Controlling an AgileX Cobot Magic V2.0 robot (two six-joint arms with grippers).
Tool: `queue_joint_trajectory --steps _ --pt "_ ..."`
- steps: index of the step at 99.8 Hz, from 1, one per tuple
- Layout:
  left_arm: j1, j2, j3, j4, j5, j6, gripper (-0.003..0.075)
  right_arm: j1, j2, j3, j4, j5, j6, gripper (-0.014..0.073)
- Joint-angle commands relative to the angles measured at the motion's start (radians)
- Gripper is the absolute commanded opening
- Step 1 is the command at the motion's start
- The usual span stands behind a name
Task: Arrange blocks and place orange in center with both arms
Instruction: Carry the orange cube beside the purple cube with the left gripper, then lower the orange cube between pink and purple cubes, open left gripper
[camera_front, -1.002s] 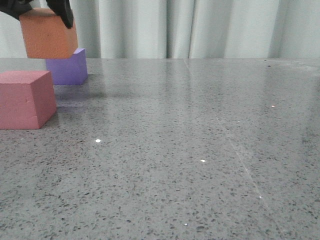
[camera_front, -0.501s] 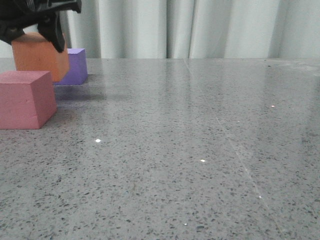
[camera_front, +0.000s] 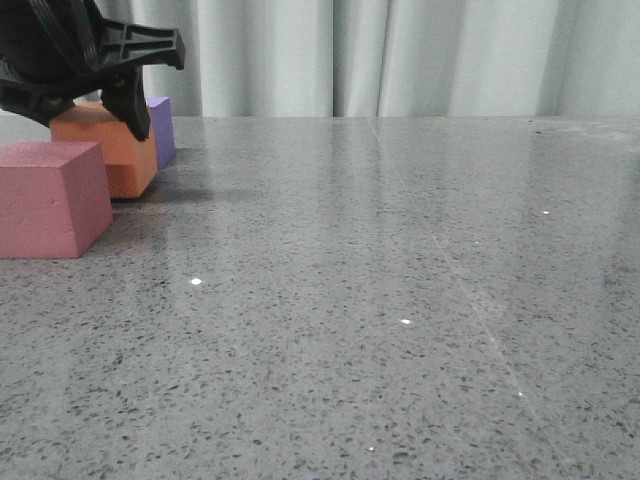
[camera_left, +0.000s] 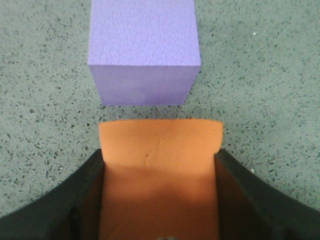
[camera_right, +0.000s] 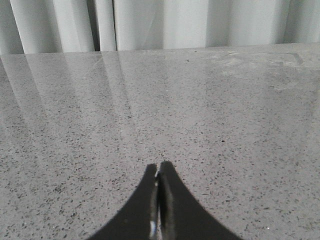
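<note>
Down has come the orange cube (camera_front: 108, 150), now resting on the tabletop (camera_front: 400, 300), pink cube (camera_front: 50, 198) at its 7 o'clock, purple cube (camera_front: 162, 128) at 1. Left gripper (camera_front: 85, 95) clamps it. Right gripper (camera_right: 159, 177) is pressed closed, holding nothing.

left tool (camera_left: 160, 200) clamped on orange cube (camera_front: 108, 150) | right tool (camera_right: 159, 180) closed (fingertips touching)

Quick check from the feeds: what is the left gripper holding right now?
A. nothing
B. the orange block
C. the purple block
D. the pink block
B. In the left wrist view the left gripper has its fingers against both sides of the orange block, while the purple block sits apart just beyond it.
</note>
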Motion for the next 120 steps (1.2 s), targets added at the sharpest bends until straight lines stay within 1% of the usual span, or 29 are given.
queue_joint_trajectory --steps 1,10,15,20,27,34,71,99,106,120 --pt "0.003 -0.026 -0.027 0.0 -0.046 -0.004 0.0145 -0.007 -0.024 -0.014 0.0 -0.087 -0.009 -0.0067" --pt "0.003 -0.027 -0.027 -0.006 -0.046 -0.004 0.0229 -0.007 -0.024 -0.014 0.0 -0.087 -0.009 -0.0067" --pt "0.003 -0.027 -0.027 -0.006 -0.046 -0.004 0.0302 -0.007 -0.024 -0.014 0.0 -0.087 -0.009 -0.0067" --pt "0.003 -0.027 -0.027 -0.006 -0.049 -0.001 0.0401 -0.007 -0.024 -0.014 0.0 -0.087 -0.009 -0.0067" --pt "0.003 -0.027 -0.027 -0.006 -0.049 0.003 0.0512 -0.007 -0.024 -0.014 0.0 -0.087 -0.009 -0.0067" --pt "0.003 -0.033 -0.027 -0.009 -0.045 0.003 0.057 -0.007 -0.024 -0.014 0.0 -0.087 -0.009 -0.0067" --pt "0.003 -0.143 -0.029 -0.01 -0.024 0.021 0.057 -0.007 -0.024 -0.014 0.0 -0.087 -0.009 -0.0067" --pt "0.003 -0.344 -0.028 -0.006 0.056 0.094 0.0562 -0.007 -0.024 -0.014 0.0 -0.087 -0.009 -0.0067" --pt "0.003 -0.406 -0.014 0.007 0.059 0.114 0.0537 -0.007 -0.024 -0.014 0.0 -0.087 -0.009 -0.0067" --pt "0.003 -0.543 0.055 0.038 0.057 0.114 0.0461 -0.007 -0.024 -0.014 0.0 -0.087 -0.009 -0.0067"
